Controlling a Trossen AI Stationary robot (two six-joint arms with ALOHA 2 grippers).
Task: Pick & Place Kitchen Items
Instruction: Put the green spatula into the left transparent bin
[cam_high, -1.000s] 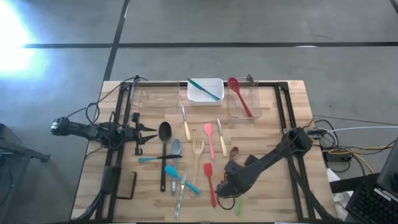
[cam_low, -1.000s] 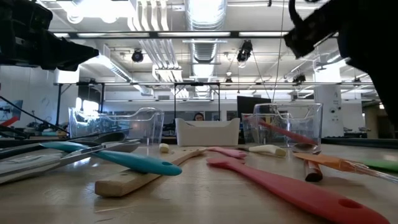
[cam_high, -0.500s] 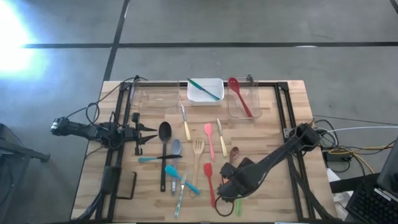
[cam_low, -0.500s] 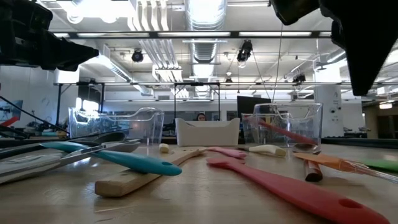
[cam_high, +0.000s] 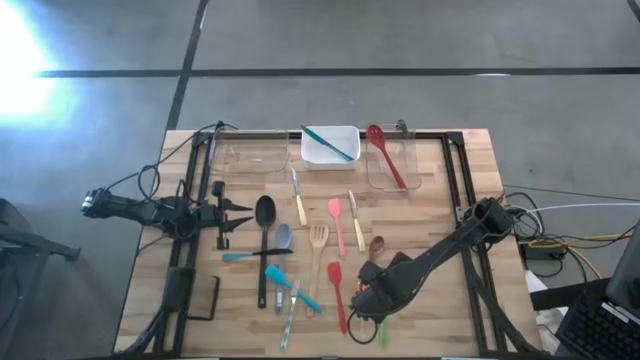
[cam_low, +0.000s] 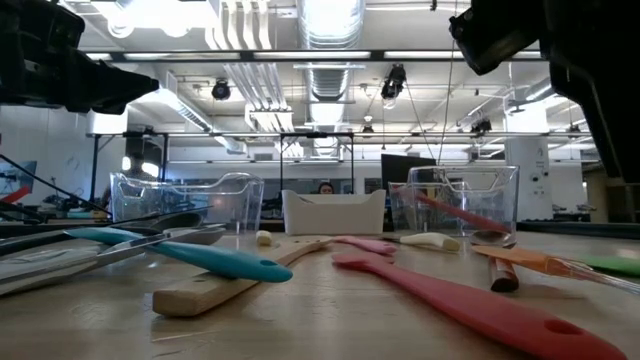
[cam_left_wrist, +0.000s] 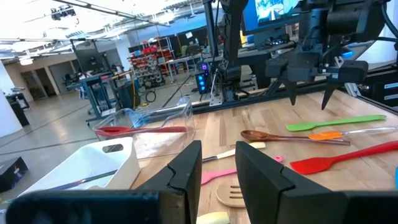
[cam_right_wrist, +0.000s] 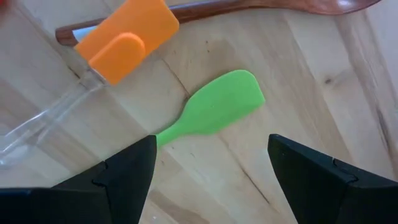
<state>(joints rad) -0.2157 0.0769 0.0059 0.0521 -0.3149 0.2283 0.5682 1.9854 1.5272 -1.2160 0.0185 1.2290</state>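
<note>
Several long-handled utensils lie flat on the wooden table (cam_high: 440, 200). They include a black ladle (cam_high: 264, 222), a wooden fork (cam_high: 318, 250), a pink spatula (cam_high: 337, 222), a red spatula (cam_high: 336, 290) and a teal spatula (cam_high: 290, 287). My right gripper (cam_right_wrist: 211, 180) is open and empty. It hovers over the green spatula (cam_right_wrist: 211, 112), next to the orange spatula (cam_right_wrist: 127, 37) with a clear handle and the wooden spoon (cam_right_wrist: 261, 6); it also shows in the high view (cam_high: 368, 308). My left gripper (cam_high: 240, 213) is open and empty, waiting at the table's left.
At the far edge stand a white tub (cam_high: 330, 147) holding a teal utensil, a clear tub (cam_high: 392, 165) holding a red spoon, and another clear tub (cam_high: 250, 160). Black frame rails (cam_high: 462, 190) run along the table's sides. A black clamp (cam_high: 205, 298) lies near left.
My right gripper has shifted a little toward the table's near edge over the green spatula. It dipped down and then rose slightly again, staying open. Nothing on the table has moved.
</note>
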